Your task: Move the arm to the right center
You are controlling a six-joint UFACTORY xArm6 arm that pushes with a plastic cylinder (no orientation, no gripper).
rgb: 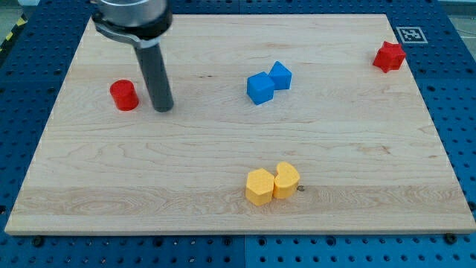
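My tip (163, 109) rests on the wooden board (111, 179) in its upper left part. It stands just right of a red cylinder (124, 95), apart from it by a small gap. Two blue blocks sit near the upper middle, a cube (259, 88) and another block (280, 75) touching it. Two yellow blocks sit at the lower middle, a hexagonal one (259, 186) and a rounded one (286, 179), touching each other. A red star-shaped block (389, 56) lies at the upper right corner.
The board lies on a blue perforated table (454, 97). A black-and-white marker tag (410, 34) sits beyond the board's upper right corner. The arm's dark housing (130, 18) hangs over the upper left edge.
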